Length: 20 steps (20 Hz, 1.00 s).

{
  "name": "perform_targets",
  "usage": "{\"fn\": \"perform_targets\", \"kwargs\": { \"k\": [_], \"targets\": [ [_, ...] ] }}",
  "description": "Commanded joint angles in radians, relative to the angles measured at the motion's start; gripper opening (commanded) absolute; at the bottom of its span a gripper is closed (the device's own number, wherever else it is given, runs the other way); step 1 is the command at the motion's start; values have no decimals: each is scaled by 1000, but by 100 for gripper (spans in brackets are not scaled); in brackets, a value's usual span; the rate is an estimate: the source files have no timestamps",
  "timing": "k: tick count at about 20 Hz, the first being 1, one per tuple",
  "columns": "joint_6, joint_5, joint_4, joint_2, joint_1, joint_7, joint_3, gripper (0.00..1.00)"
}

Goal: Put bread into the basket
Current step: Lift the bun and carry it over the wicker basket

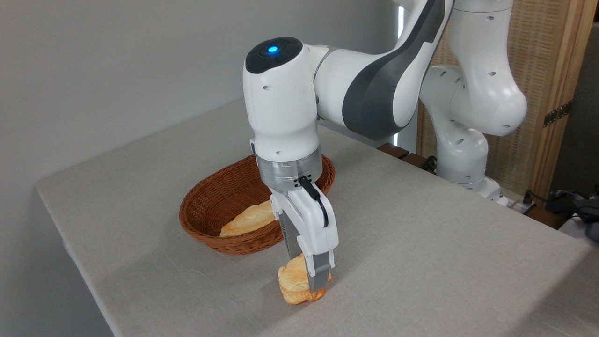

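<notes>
Partly cut off at the top, one white Panda arm point(374, 89) reaches over a grey-clothed table point(421, 243) by a plain wall, hiding one wicker basket's point(206, 206) far rim and one braided loaf point(248, 219) inside, its gripper point(306, 276) closing around one bun point(295, 283) resting on the cloth just before the basket.

Woven wicker basket point(206, 206), matt cloth-covered table point(421, 243), glossy plastic arm point(374, 89)

Bare surface point(421, 243) is seen to the right and near left. The basket point(206, 206) stands just far-left of the bread point(294, 283); part of its inside is filled by a long loaf point(248, 219).
</notes>
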State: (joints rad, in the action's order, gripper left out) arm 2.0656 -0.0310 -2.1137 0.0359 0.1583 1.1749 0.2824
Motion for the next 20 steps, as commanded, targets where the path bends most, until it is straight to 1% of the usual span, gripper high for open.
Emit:
{"fn": "perform_targets", "kwargs": {
  "k": [1, 4, 15, 20],
  "targets": [
    [25, 13, -17, 10, 3, 20, 8, 61],
    [25, 11, -17, 10, 3, 20, 8, 59],
    [24, 10, -11, 13, 4, 15, 8, 59],
    [19, -4, 17, 45, 3, -6, 8, 60]
  ]
}}
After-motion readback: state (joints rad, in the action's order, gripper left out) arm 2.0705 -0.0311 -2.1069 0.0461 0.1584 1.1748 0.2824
